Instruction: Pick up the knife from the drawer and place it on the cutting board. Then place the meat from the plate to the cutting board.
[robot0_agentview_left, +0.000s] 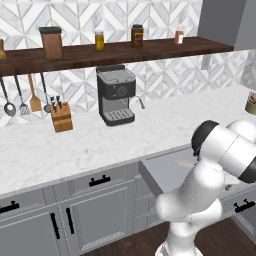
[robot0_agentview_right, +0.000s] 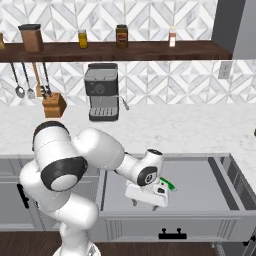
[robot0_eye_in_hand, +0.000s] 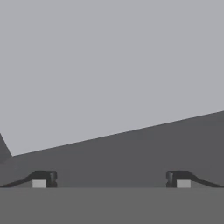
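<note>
Now the gripper (robot0_agentview_right: 148, 202) hangs low inside the open drawer (robot0_agentview_right: 200, 182), jaws spread wide and holding nothing, probably lining up for a grasp. The knife (robot0_agentview_right: 169, 186) lies mid-drawer just beside the hand, mostly hidden by it.

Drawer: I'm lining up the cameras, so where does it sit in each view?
Left base view: drawer at lower right, partly behind the arm.
Right base view: drawer pulled open across the lower right.
Hand view: drawer, its plain grey inside.
Shared landmark: coffee machine, both base views.
</note>
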